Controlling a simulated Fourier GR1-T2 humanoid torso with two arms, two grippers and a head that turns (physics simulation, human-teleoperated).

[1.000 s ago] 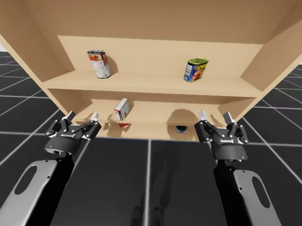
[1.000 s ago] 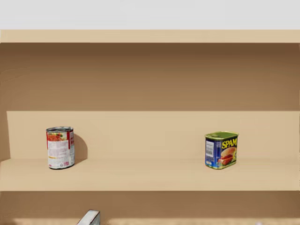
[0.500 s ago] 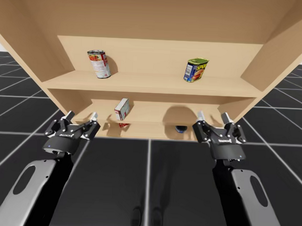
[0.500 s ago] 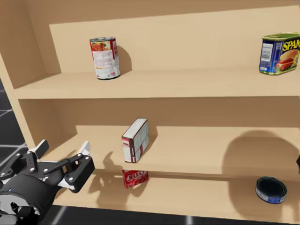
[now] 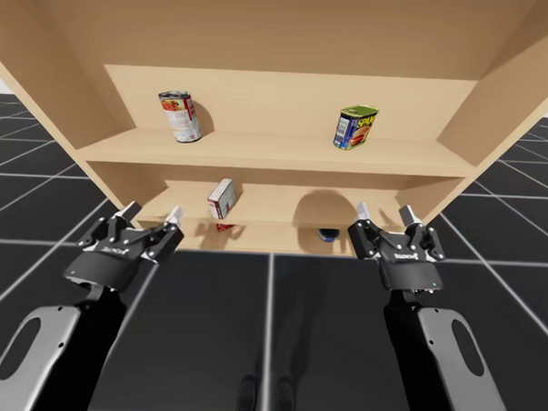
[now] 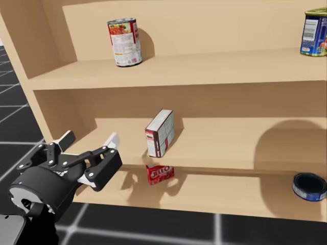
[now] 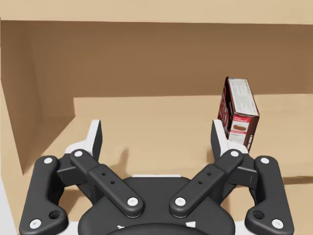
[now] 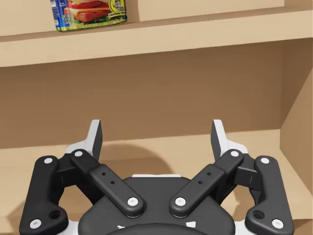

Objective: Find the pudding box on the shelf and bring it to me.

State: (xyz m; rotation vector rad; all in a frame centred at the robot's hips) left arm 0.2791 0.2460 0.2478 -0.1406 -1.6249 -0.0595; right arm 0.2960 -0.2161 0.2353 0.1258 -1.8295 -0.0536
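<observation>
Head view: pudding box (image 6: 160, 133) stands untouched near the middle shelf's (image 6: 230, 148) front edge; my left gripper (image 6: 89, 139) gapes empty. Grasp and delivery remain.

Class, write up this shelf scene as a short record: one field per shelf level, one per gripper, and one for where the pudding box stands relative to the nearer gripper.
top shelf: red and white can; blue and green tin
middle shelf: brown and white box, standing on end
bottom shelf: small red box; flat dark blue tin
left gripper: open, holding nothing
right gripper: open, holding nothing
box position: brown and white box ahead of left gripper, off to one side, untouched
</observation>
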